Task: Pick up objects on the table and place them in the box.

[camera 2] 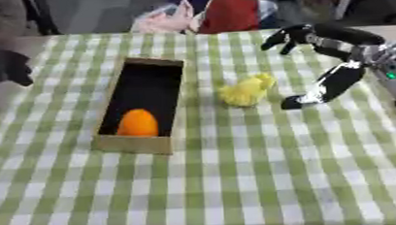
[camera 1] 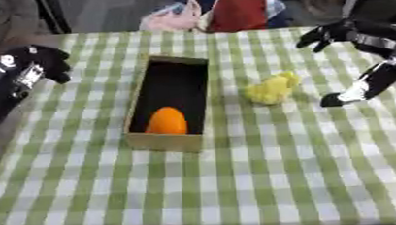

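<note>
The table [camera 1: 264,179] wears a green-and-white checked cloth and carries everything in play. On it, left of centre, lies a long cardboard box [camera 1: 171,140], open at the top, dark inside, with an orange egg-shaped object [camera 1: 166,121] already resting at its near end. The far end of the box is bare, which is the natural place to drop the next item.

The right hand [camera 2: 334,44] reaches in from the right, thumb and fingers spread wide apart and holding nothing; the upper fingers sit above and beyond the toy, and the lower one points left toward it, well above the cloth. The left hand [camera 1: 41,59] hangs at the left edge of the table, well apart from the box, fingers curled and holding nothing.

The remaining thing to move is a small yellow soft toy [camera 1: 271,88], lying on the cloth between the box and the right hand, near the box's right wall.

The step in hand appears to be the grasp of this toy. To do it well, the right hand should move left and down until the toy sits between thumb and fingers, close around its body rather than a floppy edge, lift clear of the box wall, then release over the bare far end so it does not land on the orange object.
</note>
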You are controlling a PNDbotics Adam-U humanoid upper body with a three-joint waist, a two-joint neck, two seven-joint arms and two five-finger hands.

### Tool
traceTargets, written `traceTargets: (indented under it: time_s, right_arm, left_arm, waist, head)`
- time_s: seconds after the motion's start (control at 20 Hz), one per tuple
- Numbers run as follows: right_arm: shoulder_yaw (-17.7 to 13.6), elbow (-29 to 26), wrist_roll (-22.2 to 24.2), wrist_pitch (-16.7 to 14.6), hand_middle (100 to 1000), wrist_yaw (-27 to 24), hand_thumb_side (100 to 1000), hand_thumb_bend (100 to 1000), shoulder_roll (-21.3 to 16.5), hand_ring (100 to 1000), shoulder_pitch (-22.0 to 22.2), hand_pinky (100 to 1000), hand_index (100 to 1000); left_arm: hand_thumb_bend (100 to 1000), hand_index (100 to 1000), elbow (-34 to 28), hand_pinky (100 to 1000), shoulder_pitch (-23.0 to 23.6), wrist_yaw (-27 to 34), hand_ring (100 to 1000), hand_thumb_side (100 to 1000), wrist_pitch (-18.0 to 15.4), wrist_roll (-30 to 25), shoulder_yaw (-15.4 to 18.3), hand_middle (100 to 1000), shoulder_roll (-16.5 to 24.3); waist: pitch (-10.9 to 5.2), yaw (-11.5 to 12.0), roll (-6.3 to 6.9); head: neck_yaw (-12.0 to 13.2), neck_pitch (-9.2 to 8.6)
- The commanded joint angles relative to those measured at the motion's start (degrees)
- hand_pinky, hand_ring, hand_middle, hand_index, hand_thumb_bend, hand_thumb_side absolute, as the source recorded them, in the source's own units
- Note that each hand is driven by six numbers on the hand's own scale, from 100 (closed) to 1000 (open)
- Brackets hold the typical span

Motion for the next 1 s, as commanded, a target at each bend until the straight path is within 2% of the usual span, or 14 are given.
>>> traceTargets:
  time_s: [0.05,0.25,0.6,1.0]
  right_arm:
    - [-1.4,4.5,-1.5,-1.8,841,4.2,430,595,1.5,953,-2.6,773,916]
    - [-2.9,10.3,-4.2,-3.0,828,9.1,421,577,4.5,942,-4.6,767,904]
    - [-5.8,19.7,-7.9,-3.4,795,16.1,407,564,8.7,930,-7.0,754,871]
    - [-7.3,25.7,-10.0,-4.3,759,21.5,423,563,11.5,909,-8.0,745,833]
  left_arm:
    - [125,734,-1.5,643,-0.3,0.6,583,806,0.6,0.0,1.0,571,0.4]
    - [123,734,-1.6,643,-0.3,0.8,583,811,0.8,-0.2,1.1,571,0.0]
    - [117,735,-1.4,644,-0.2,0.9,584,824,1.0,-0.4,1.2,571,-0.7]
    - [111,738,-1.2,647,-0.1,0.7,587,837,1.1,-1.2,1.0,575,-1.1]
  waist:
    - [-0.66,0.3,0.1]
    - [-0.66,0.8,0.23]
    - [-0.54,1.4,0.57]
    - [-0.53,1.6,0.85]
  head:
    - [-0.3,0.28]
    - [-0.5,0.28]
    - [-0.8,0.28]
    - [-1.0,0.28]
